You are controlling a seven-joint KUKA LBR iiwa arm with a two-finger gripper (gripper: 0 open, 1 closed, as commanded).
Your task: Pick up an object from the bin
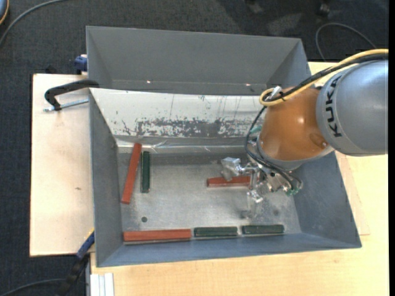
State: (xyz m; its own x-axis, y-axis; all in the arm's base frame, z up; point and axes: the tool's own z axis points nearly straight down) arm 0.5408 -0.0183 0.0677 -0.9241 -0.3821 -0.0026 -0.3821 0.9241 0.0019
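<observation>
Logged short red bar (223, 181) flat on the bin (102, 184) floor, right of bin centre, one end at the end effector (254, 196). Could not tell end effector's spread. Read "KUK" on grey arm (361, 103) over bin's right wall.

bright even light — soft shadows

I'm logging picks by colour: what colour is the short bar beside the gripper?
Reddish-orange; the short bar lies just left of the gripper in the camera view.
</observation>
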